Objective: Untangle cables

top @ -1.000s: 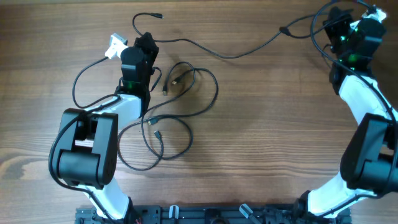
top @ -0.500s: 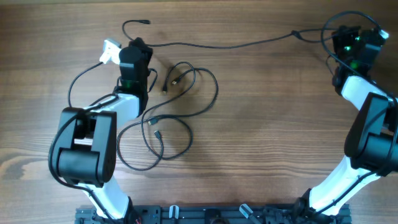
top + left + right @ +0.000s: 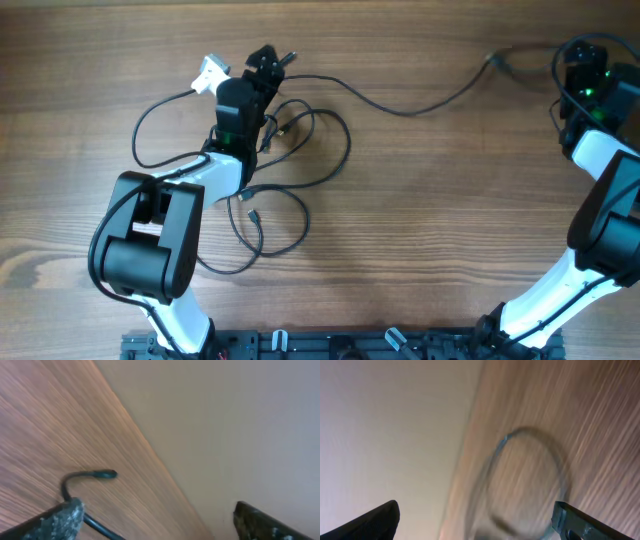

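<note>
Cables (image 3: 285,128) are lying looped on the desk (image 3: 430,230) by the left end effector (image 3: 159,506), one strand (image 3: 405,112) stretching toward the right end effector (image 3: 476,507), both standing released, and that strand is lying free of the looped cables.

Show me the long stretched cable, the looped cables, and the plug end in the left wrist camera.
long stretched cable (image 3: 405,111), overhead view, its sagging middle.
looped cables (image 3: 349,143), overhead view, right edge of upper loop.
plug end (image 3: 106,474), left wrist view, the dark tip.
</note>
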`<state>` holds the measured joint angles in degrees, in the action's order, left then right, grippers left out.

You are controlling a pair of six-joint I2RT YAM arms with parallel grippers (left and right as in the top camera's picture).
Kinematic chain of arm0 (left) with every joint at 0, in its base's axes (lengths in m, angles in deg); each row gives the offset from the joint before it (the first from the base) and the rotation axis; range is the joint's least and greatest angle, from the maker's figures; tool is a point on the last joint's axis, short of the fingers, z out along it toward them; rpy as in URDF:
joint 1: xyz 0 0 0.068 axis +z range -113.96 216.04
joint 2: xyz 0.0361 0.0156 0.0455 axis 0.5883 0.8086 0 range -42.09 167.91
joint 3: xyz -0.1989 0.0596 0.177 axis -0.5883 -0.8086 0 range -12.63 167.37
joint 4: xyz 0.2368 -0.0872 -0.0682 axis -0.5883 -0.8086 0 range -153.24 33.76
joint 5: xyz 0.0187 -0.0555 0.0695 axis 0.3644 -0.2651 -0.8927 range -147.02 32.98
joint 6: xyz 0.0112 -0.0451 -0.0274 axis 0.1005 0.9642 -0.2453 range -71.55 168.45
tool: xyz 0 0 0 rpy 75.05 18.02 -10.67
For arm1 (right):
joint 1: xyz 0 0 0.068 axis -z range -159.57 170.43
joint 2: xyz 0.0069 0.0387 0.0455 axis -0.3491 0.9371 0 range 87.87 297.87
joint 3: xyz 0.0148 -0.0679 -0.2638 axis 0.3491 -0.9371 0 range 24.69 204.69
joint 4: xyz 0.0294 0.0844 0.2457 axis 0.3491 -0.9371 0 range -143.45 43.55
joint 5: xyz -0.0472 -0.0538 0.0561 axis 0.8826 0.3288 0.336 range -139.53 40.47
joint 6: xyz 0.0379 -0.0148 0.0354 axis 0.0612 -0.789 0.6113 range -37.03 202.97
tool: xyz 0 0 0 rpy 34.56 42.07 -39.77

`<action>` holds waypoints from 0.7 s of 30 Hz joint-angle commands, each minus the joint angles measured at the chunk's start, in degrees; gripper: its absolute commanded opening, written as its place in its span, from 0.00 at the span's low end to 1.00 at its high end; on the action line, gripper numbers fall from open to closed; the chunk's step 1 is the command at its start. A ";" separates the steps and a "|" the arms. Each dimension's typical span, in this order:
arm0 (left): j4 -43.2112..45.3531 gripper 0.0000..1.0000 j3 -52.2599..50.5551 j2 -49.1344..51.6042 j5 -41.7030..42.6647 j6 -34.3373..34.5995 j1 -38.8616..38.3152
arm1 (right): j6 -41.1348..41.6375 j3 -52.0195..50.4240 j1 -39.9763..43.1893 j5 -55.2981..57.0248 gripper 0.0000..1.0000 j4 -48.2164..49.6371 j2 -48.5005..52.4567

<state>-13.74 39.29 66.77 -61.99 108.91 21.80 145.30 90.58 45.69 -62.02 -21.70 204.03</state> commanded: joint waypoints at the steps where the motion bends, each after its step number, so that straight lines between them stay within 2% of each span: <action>1: 0.13 1.00 0.50 0.76 8.04 -5.25 0.26 | -0.39 0.92 -2.29 -7.50 1.00 -4.85 0.35; 5: -4.28 1.00 0.50 0.76 13.29 -6.56 0.26 | 1.77 0.92 -5.01 -6.99 1.00 -16.85 -1.03; 9: -4.81 1.00 0.48 0.11 19.04 -14.47 0.26 | -10.01 0.92 -9.68 -8.76 1.00 -18.40 -3.67; 11: -8.41 1.00 0.48 -1.46 17.84 -15.30 0.26 | -12.79 0.92 -12.76 -11.15 1.00 -20.15 -4.98; 13: -14.45 1.00 0.48 -3.32 16.31 -15.37 0.26 | -12.59 0.92 -15.34 -11.63 1.00 -24.30 -5.18; 15: -25.64 1.00 0.48 -5.16 13.35 -20.22 0.20 | -12.41 0.90 -19.08 -11.63 1.00 -29.40 -5.18; 18: -39.06 1.00 0.48 -5.70 7.76 -24.50 0.20 | -12.41 0.90 -22.91 -11.63 1.00 -32.20 -5.16; 21: -50.69 1.00 0.48 -5.70 6.97 -30.18 0.20 | -12.44 0.90 -26.14 -17.14 1.00 -32.20 -5.16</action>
<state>-59.31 40.47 61.70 -52.13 84.89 21.80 133.82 91.34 21.56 -73.97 -53.96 199.83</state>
